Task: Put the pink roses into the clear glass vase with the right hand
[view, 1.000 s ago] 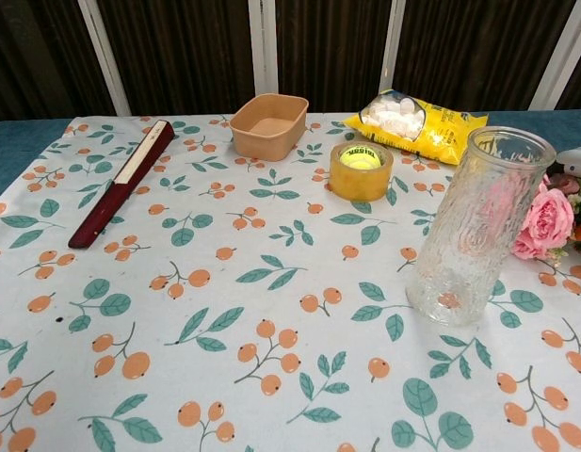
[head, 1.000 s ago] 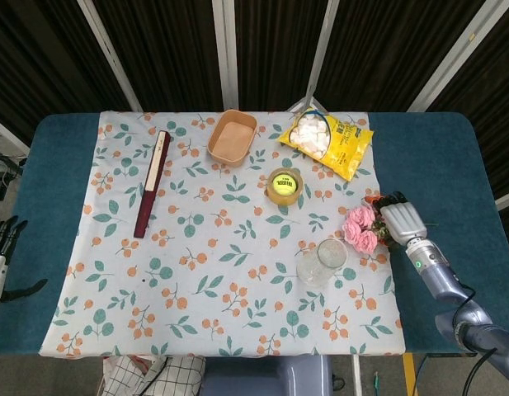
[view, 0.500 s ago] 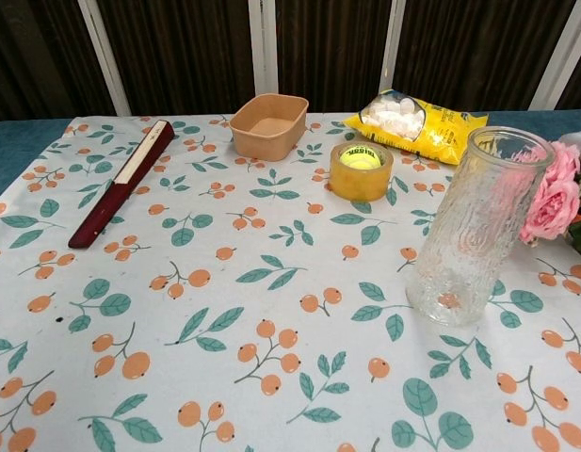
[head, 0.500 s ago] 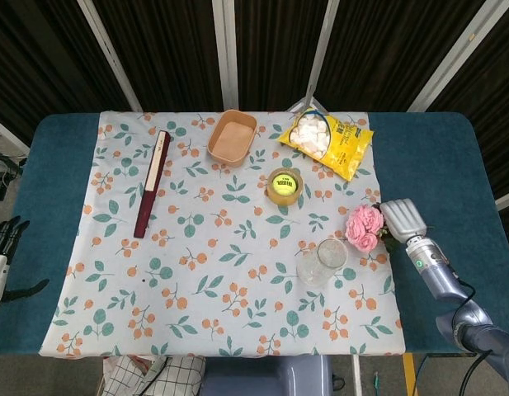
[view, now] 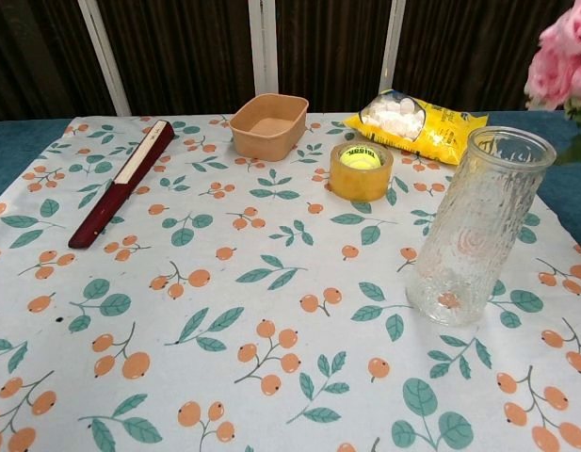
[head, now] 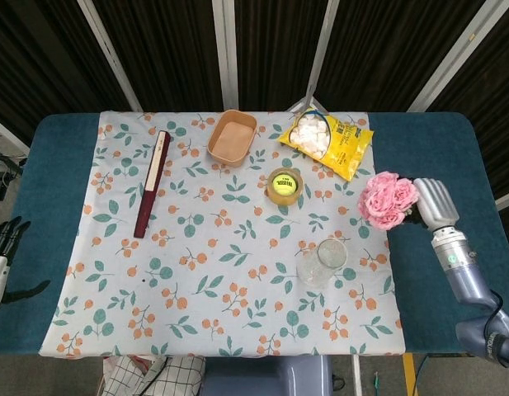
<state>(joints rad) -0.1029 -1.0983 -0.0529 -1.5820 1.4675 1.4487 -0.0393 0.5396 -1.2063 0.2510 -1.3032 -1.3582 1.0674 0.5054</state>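
The pink roses [head: 384, 200] hang in the air at the right edge of the cloth, held by my right hand [head: 433, 203], which grips their stems from the right. In the chest view the pink roses [view: 563, 62] show at the top right corner, well above the table. The clear glass vase [head: 323, 261] stands upright on the floral cloth, nearer the front and left of the roses; the chest view has the vase [view: 477, 226] at the right. My left hand [head: 0, 256] rests at the far left edge, holding nothing, fingers apart.
On the cloth lie a dark red folded fan [head: 152, 183], a tan bowl [head: 232, 137], a yellow tape roll [head: 285, 186] and a marshmallow bag [head: 327, 142]. Blue table [head: 435, 140] shows to the left and right of the cloth.
My right hand has lifted the roses off the cloth and carried them up and slightly toward the back right. The vase and left hand have stayed put.
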